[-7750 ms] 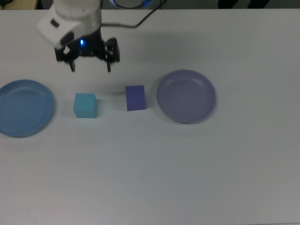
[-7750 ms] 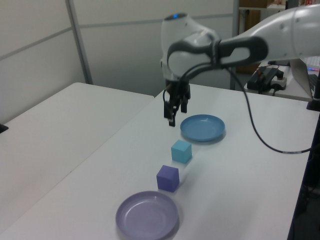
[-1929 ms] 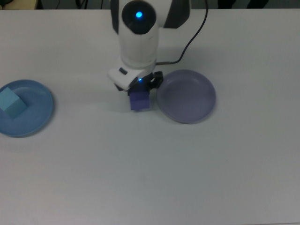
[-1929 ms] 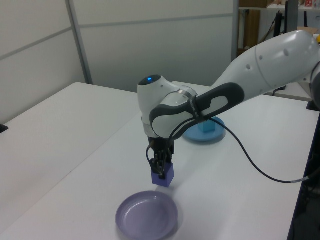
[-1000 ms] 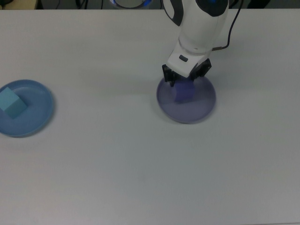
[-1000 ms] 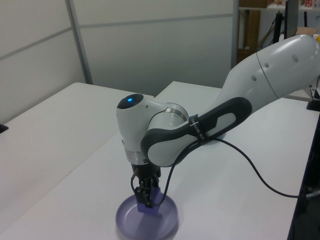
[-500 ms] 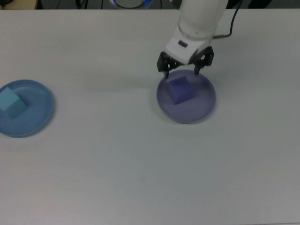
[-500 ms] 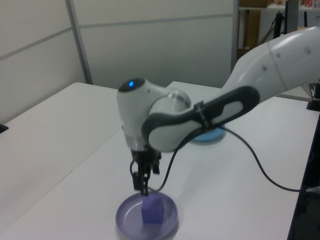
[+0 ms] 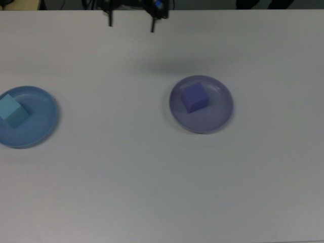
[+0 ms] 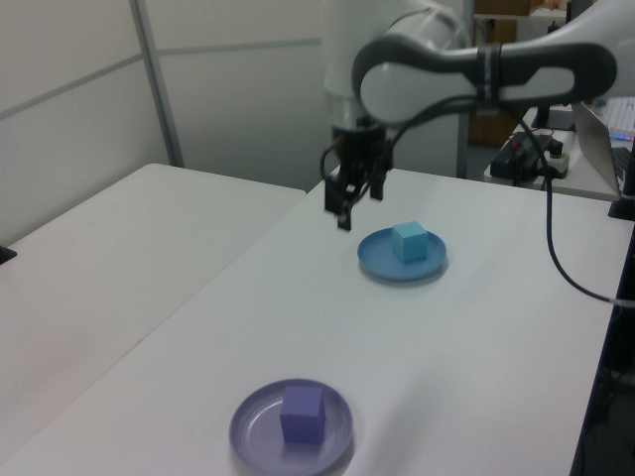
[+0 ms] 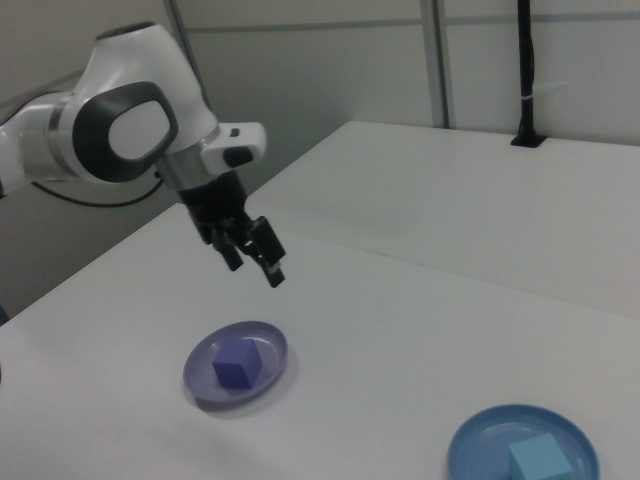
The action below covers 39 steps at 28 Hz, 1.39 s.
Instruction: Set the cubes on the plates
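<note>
Violet-purple matte cube [image 9: 194,97] sits inside pale lavender round plate [image 9: 201,121]; light cyan cube [image 9: 12,111] inside blue round plate [image 9: 38,129]. Gripper [image 9: 130,21] hangs high, fingers spread, empty; task looks complete.

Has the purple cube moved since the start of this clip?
Yes. In the top view the purple cube sat on the table just left of the lavender plate; it now rests on that plate. The hand is empty, well away.

No readable text, labels, brands or numbers on anything in view.
</note>
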Tool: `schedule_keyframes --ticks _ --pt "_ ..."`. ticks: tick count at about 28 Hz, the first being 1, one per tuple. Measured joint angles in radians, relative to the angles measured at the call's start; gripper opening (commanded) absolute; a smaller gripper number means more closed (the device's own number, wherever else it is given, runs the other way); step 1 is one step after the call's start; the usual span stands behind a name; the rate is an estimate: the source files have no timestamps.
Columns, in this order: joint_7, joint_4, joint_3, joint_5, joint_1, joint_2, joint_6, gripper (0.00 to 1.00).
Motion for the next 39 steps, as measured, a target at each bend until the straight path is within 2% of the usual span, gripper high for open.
schedule_keyframes --ticks 3,6,12,15,18,31,39 --pt "-0.028 0.009 -0.040 0.015 -0.001 0.004 -0.004 1.00" --pt "-0.052 0.008 -0.058 0.028 -0.002 0.017 -0.004 1.00" --pt "-0.054 0.009 -0.058 0.045 -0.006 0.056 -0.004 1.00" --pt "-0.066 0.009 -0.058 0.100 -0.026 0.062 -0.004 1.00" --pt "-0.088 0.011 -0.059 0.122 -0.041 0.062 -0.004 1.00" --pt "-0.110 0.012 -0.055 0.129 -0.045 0.068 -0.004 1.00" --pt "-0.172 0.012 -0.054 0.128 -0.045 0.069 -0.011 1.00"
